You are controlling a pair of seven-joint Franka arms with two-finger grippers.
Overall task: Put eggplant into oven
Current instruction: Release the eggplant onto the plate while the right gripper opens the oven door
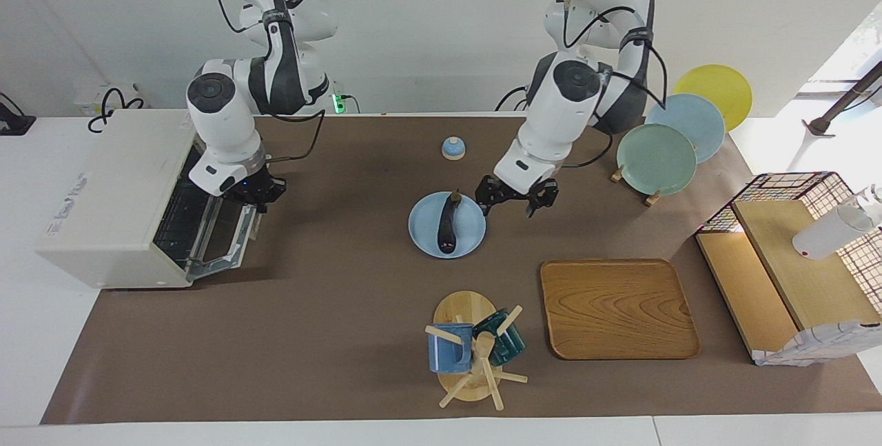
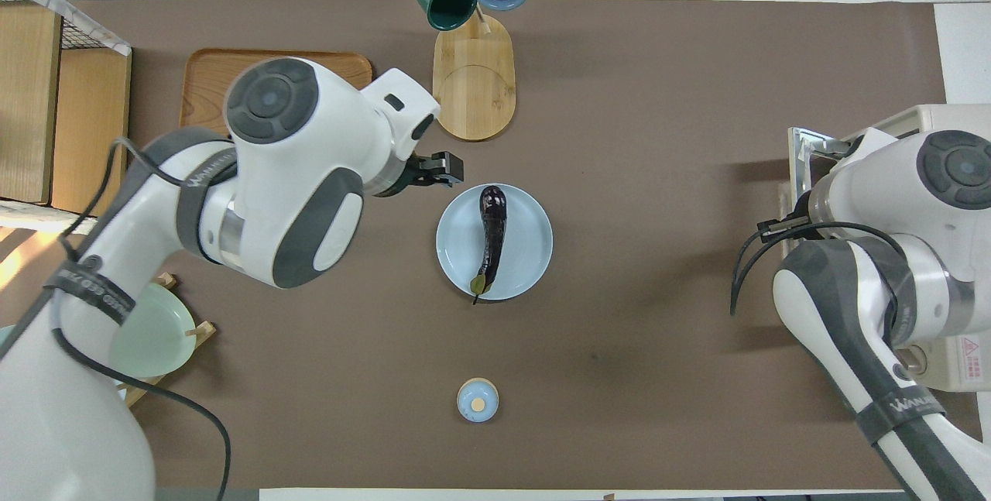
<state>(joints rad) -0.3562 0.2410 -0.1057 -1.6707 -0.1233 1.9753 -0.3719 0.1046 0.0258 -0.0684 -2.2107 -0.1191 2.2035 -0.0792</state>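
Lying lengthwise on a pale blue plate (image 1: 422, 229) near the middle of the table (image 1: 331, 336), the eggplant (image 1: 448, 224) rests with its greenish stem tip pointing toward the robots and its glossy dark body reaching nearly to the plate's rim that is farther from them. The left claw (image 1: 517, 199) hangs just beside the plate, toward the left arm's end of the table, its fingers spread wide and holding nothing (the eggplant lies apart from it). The right claw (image 1: 258, 192) sits low at the oven (image 1: 114, 205), right at the top of the dropped-down glass door (image 1: 224, 236), its fingertips drawn together; whether they pinch the door's handle cannot be told. The oven stands at the right arm's end of the table with its door hanging open and the wire rack showing inside. A small blue bell (image 1: 453, 148) sits nearer to the robots than the plate. Farther from the robots stand a wooden mug tree (image 1: 475, 363) carrying a blue mug and a green one, and beside it a wooden tray (image 1: 617, 308). Three plates (image 1: 658, 156) lean in a rack near the left arm's base, and a wire-mesh wooden shelf (image 1: 792, 274) fills the left arm's end.
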